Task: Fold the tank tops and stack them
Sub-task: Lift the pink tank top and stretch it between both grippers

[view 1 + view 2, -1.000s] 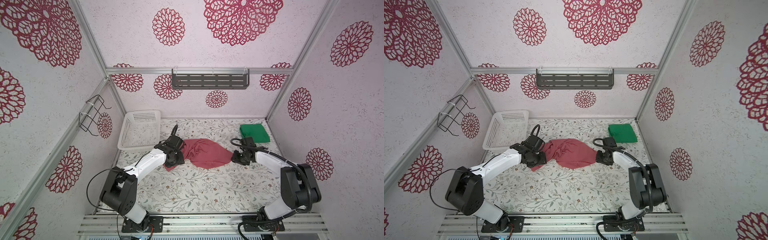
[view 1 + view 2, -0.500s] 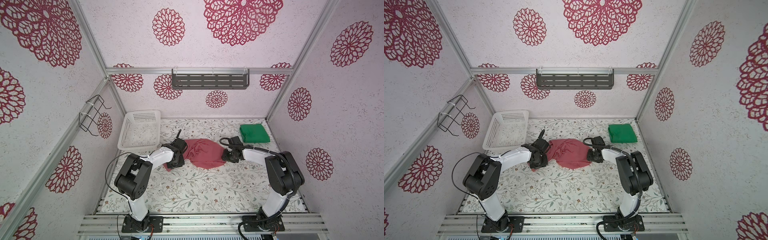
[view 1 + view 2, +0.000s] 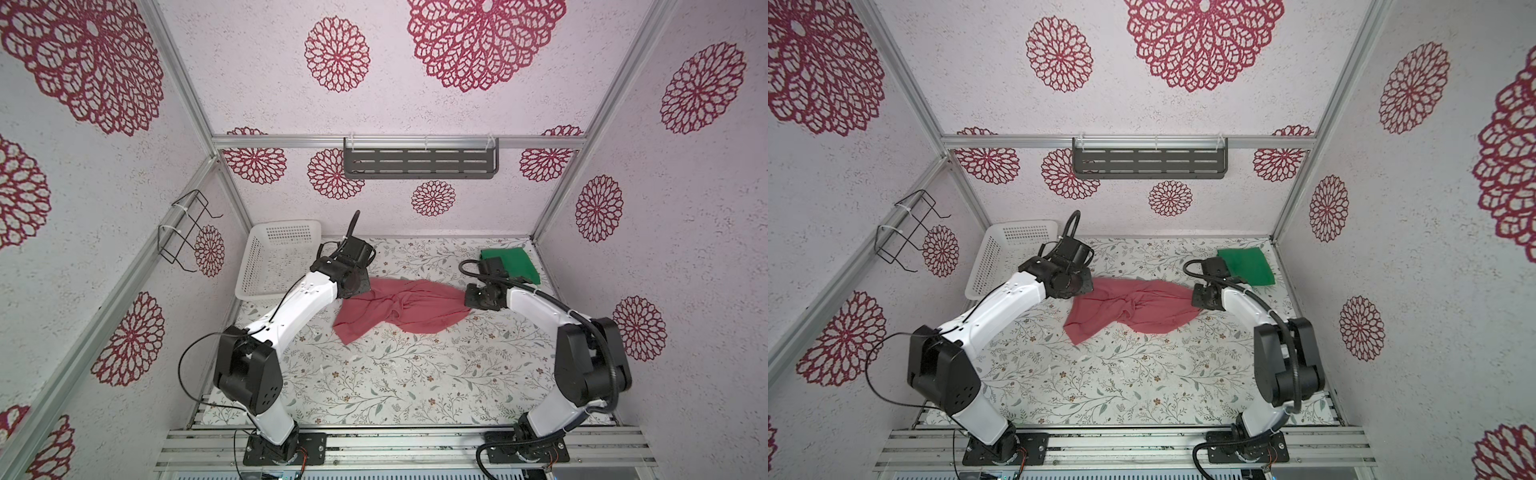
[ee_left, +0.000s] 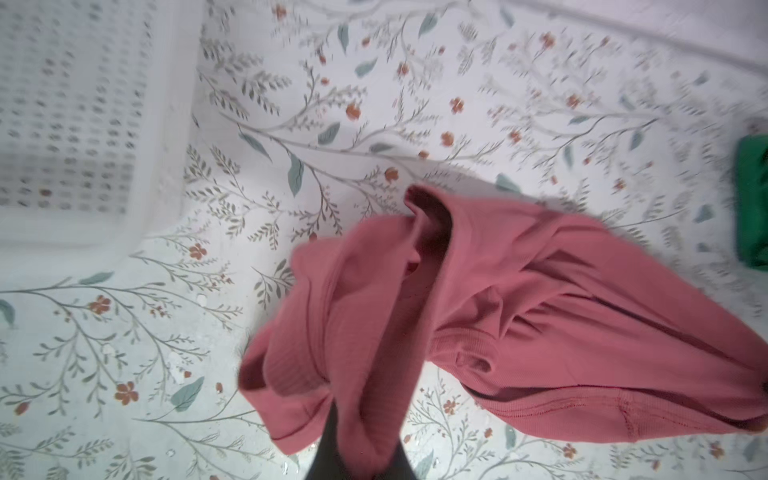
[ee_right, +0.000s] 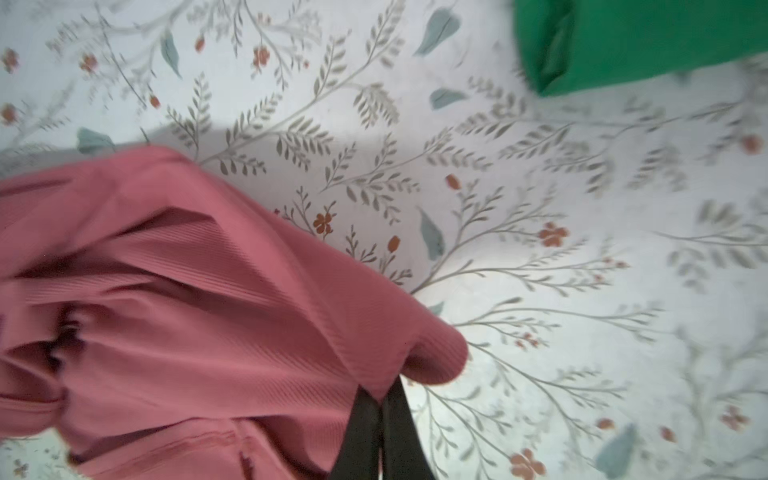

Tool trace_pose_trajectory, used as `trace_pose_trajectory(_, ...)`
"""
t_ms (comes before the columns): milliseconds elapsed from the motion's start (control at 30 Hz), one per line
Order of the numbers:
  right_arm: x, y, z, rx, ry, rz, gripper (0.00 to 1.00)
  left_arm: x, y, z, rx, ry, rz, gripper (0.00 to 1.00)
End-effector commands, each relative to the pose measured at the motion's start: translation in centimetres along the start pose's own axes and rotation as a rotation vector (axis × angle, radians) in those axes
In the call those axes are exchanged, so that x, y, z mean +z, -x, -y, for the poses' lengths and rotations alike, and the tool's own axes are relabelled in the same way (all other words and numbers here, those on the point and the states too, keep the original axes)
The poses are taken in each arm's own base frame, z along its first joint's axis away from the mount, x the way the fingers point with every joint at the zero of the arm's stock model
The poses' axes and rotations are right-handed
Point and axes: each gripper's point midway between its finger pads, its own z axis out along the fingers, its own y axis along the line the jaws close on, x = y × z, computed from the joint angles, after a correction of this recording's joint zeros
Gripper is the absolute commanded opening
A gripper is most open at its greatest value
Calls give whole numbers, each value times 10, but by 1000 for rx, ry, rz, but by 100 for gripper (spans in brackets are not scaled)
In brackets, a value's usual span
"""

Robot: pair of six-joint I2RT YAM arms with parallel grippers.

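The dusty pink tank top (image 3: 409,309) (image 3: 1138,309) lies crumpled across the middle of the floral table, stretched between my two grippers. My left gripper (image 3: 360,291) (image 3: 1084,289) is shut on the pink top's left side; in the left wrist view the cloth (image 4: 540,311) bunches between the dark fingers (image 4: 328,451) of the left gripper (image 4: 365,453). My right gripper (image 3: 468,301) (image 3: 1195,301) (image 5: 380,399) is shut on the right edge of the pink top (image 5: 187,311). The green tank top (image 3: 513,266) (image 3: 1250,266) (image 5: 644,37) (image 4: 754,199) lies folded at the back right.
A white perforated basket (image 3: 286,232) (image 3: 1017,232) (image 4: 166,124) stands at the back left, right beside my left wrist. A dark shelf (image 3: 419,164) hangs on the back wall and a wire rack (image 3: 183,232) on the left wall.
Both grippers have closed on the pink top's two sides. The right gripper reached in to the cloth's edge and drew back a little to the right.
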Motion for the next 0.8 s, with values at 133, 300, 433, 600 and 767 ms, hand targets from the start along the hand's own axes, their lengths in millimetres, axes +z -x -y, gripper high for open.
trace_pose_trajectory(133, -88, 40, 23, -28, 5, 155, 0, -118, 77, -21, 18, -3, 280, 0)
trace_pose_trajectory(300, -119, 44, 25, -63, 3, 199, 0, -123, 96, -32, 18, -27, 288, 0)
trace_pose_trajectory(433, -156, 54, 26, -102, -2, 289, 0, -136, 112, -36, 25, -69, 320, 0)
trace_pose_trajectory(600, -197, 65, 13, -134, 84, 417, 0, -145, 125, -43, 21, -93, 356, 0)
trace_pose_trajectory(767, -187, 61, 10, -125, 102, 397, 0, -95, 118, -35, 24, -124, 249, 0)
